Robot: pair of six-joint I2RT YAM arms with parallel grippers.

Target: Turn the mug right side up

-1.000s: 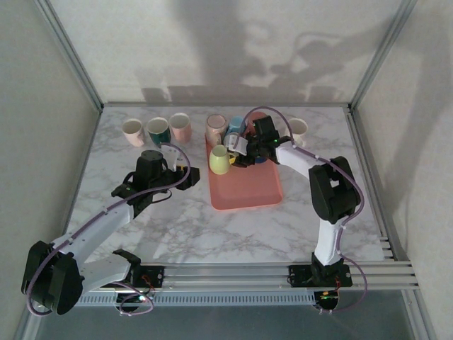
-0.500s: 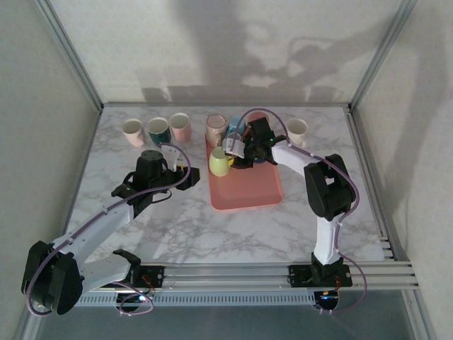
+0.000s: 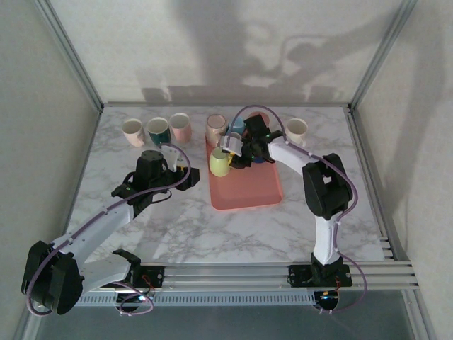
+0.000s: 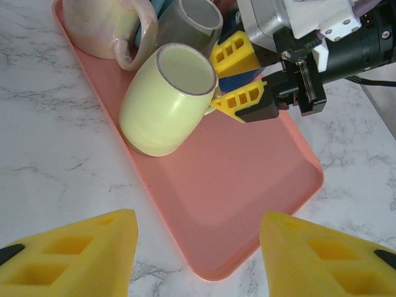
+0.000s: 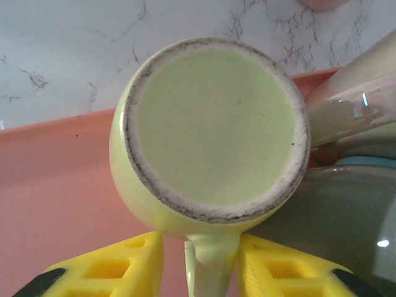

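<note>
The right claw [image 5: 201, 250] is closing, jaws narrowly parted, around the handle of the tilted mug [image 5: 210, 130], whose mouth is facing away, hidden.

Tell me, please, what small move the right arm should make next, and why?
Probably lift the yellow-green mug slightly. The right tool has its fingers on either side of the handle, the mug is base-up on the pink tray, and other mugs crowd it, so turning needs room.
</note>
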